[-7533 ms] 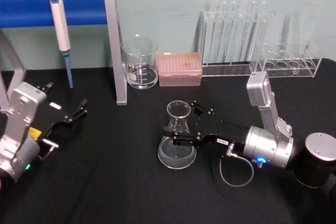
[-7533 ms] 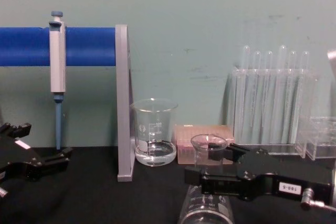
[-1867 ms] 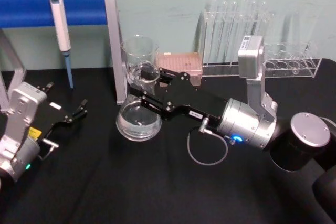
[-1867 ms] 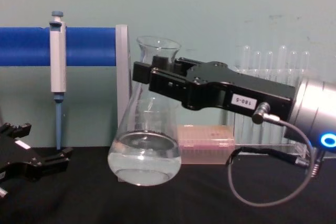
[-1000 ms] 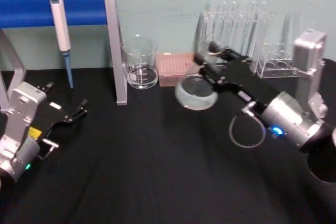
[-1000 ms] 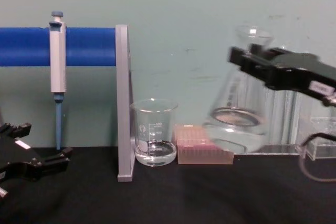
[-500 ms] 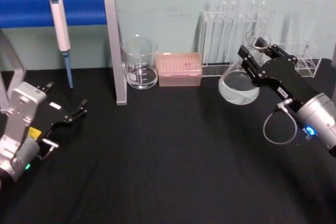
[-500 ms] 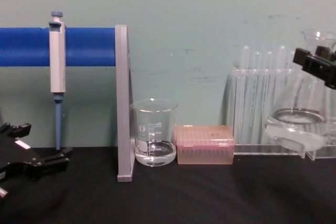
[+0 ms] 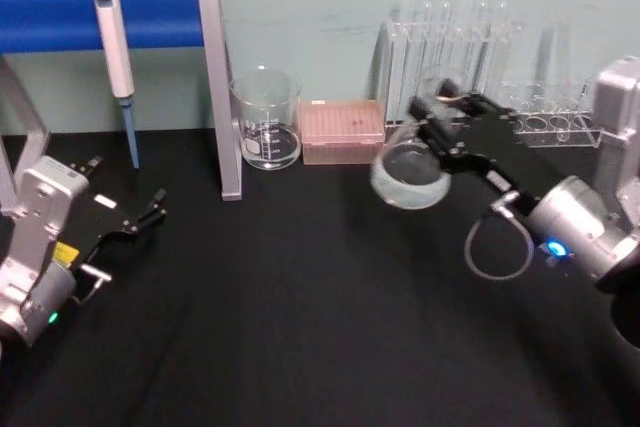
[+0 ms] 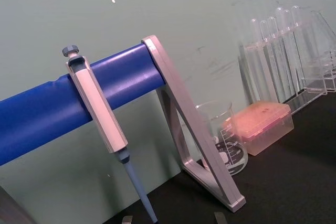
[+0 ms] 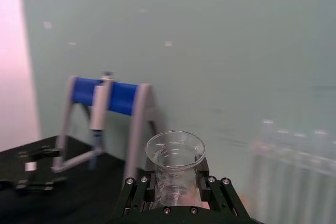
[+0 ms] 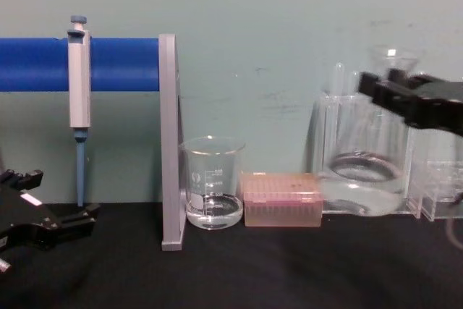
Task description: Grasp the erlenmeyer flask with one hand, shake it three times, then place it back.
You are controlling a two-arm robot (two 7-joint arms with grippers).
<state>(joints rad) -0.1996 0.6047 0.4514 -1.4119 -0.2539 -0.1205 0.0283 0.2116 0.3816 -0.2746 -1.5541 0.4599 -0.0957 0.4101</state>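
erlenmeyer flask (image 9: 408, 179): in the air above the worktop (image 9: 300, 307), far right, before the test tubes (image 9: 450, 47)
right end effector (image 9: 432, 113): mine, clamped round its neck
left end effector (image 9: 152, 207): mine, fingers spread, parked near left

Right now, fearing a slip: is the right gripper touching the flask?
Touching. The right wrist view shows the right gripper pressed against both sides of the erlenmeyer flask at its neck, with no gap.
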